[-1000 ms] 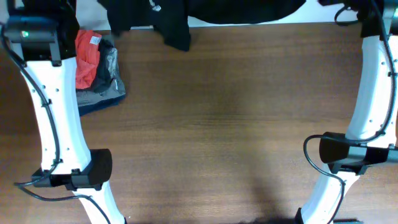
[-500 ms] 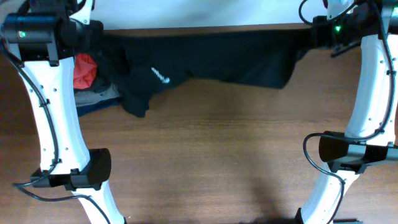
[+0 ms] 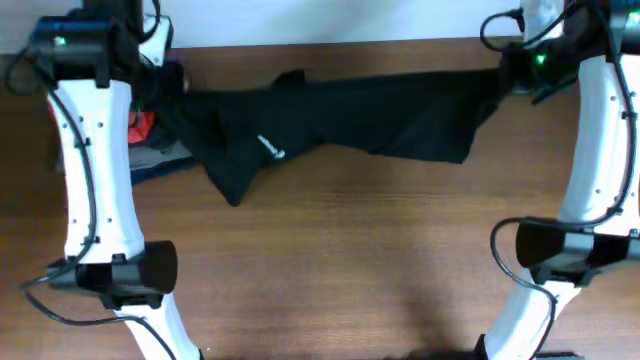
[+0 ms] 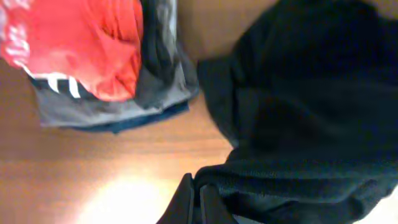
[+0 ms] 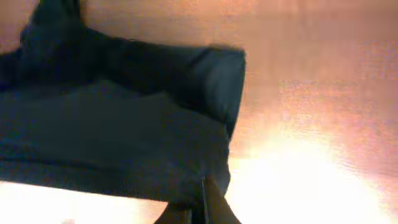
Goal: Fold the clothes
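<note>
Left gripper (image 4: 198, 200) and right gripper (image 5: 200, 198) each clamp an end of the black garment (image 3: 350, 125), stretched along the far side of the table (image 3: 350, 260) beside the folded pile (image 4: 93, 74), probably to flatten it.

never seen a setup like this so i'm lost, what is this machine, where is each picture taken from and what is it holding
This is a robot with two white arms at a wooden table, each ending in a two-finger gripper. The wide picture looks down from above. The two close-ups come from cameras on the wrists. The left gripper and the right gripper each pinch one end of a black garment, which is stretched between them near the table's far edge. Beside the left arm lies a pile of clothes, red over grey.
</note>
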Action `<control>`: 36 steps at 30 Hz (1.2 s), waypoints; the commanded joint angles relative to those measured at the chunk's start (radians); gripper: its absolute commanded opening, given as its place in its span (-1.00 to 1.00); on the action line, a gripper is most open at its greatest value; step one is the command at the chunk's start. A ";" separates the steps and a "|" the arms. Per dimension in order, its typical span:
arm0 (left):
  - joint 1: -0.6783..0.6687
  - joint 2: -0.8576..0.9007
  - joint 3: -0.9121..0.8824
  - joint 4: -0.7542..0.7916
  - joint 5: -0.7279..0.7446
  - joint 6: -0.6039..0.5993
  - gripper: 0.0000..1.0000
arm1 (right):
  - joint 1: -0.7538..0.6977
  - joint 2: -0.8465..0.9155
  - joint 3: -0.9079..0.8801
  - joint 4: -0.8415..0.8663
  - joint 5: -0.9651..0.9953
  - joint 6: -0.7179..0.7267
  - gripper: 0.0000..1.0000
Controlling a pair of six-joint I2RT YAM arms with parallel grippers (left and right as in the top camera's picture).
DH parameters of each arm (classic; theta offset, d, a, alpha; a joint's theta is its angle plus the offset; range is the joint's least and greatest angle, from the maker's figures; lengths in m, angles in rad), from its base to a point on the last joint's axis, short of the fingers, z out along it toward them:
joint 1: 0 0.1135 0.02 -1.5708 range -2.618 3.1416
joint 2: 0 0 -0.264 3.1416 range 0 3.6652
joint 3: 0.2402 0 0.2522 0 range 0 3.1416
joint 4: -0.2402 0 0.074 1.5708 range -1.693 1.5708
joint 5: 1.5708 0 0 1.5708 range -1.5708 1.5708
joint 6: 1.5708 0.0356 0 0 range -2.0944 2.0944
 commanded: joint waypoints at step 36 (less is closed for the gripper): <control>-0.164 -0.181 -0.883 0.233 0.005 -0.174 -0.99 | -0.013 -0.665 -1.406 0.447 0.095 0.213 -0.92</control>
